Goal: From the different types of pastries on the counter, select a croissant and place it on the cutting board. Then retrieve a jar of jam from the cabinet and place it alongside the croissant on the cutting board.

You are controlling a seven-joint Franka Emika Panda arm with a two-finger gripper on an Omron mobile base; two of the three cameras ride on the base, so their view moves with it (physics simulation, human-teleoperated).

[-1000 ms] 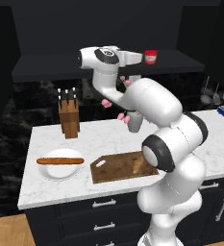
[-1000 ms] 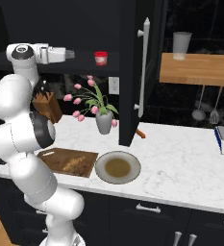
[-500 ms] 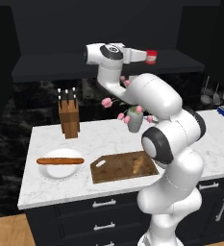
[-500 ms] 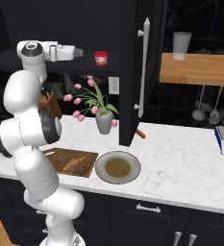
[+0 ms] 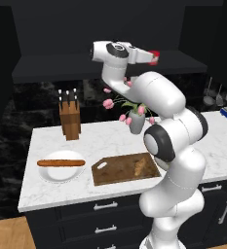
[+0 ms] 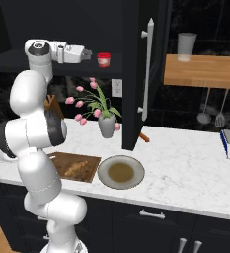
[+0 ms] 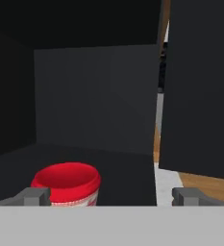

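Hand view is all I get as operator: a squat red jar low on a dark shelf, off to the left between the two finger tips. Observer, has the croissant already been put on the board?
Observer: Yes. The small golden-tan croissant lies on the brown wooden cutting board.
Operator: Is anything beside that board?
Observer: A round grey-brown plate sits right of it in the right base view.
Operator: How near is the gripper to the jar?
Observer: In the right base view the open gripper is level with the squat red jar of jam, just short of it.
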